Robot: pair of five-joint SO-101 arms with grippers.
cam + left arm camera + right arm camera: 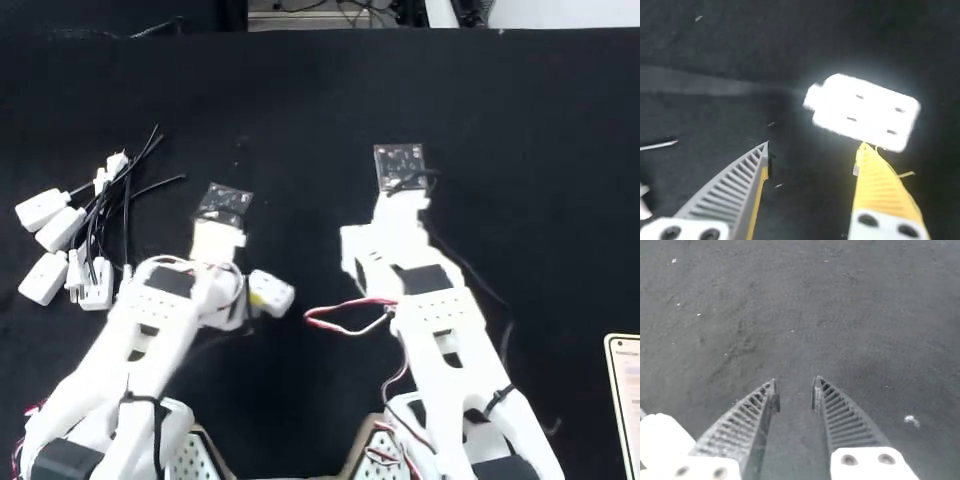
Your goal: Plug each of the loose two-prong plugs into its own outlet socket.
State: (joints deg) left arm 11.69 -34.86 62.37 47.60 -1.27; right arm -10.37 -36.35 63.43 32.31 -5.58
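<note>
Several white two-prong plugs (48,240) with black wires lie bunched at the table's far left. In the left wrist view a white outlet block (862,112) with two pairs of slots lies on the black cloth. It sits just past the yellow fingertip (863,150) of my left gripper (812,150), which is open and empty. My left arm (165,295) stands right of the plugs, with a white and yellow piece (270,293) beside its wrist. My right gripper (795,390) hangs over bare cloth, its fingers a little open and empty. My right arm (425,290) is at centre right.
A black cloth (330,100) covers the whole table, with open room at the back and between the arms. A phone with a lit screen lies at the right edge. Red and white cables (345,318) hang between the arms.
</note>
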